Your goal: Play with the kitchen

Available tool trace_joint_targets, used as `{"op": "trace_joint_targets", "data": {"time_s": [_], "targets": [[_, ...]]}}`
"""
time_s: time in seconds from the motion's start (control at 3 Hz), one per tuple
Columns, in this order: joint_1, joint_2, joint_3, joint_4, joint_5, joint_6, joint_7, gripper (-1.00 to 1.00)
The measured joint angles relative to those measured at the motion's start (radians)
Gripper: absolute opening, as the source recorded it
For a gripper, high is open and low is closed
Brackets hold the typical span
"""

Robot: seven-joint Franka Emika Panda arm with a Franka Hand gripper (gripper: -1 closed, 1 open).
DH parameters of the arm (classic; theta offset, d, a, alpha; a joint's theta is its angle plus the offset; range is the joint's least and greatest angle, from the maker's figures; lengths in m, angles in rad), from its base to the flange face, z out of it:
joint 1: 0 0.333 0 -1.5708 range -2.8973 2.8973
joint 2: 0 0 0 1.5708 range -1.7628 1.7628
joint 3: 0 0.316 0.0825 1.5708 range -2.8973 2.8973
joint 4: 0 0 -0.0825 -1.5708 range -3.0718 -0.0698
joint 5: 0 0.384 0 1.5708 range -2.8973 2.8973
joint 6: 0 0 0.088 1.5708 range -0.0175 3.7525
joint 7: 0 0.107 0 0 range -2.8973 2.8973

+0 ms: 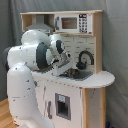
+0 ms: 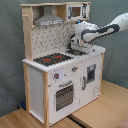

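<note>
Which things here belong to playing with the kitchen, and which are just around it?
Job:
toy kitchen
sink
black faucet
hob
oven door
gripper

Just around:
wooden table
grey curtain
</note>
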Motion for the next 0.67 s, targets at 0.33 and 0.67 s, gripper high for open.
{"op": "trace_joint_targets", "data": {"time_s": [0.33, 0.67], "targets": [[0.000, 0.000, 0.000, 0.000, 0.001, 0.002, -0.001, 1.00], [-0.024, -0.019, 0.002, 0.079, 0.033, 0.015, -0.044, 1.00]]}}
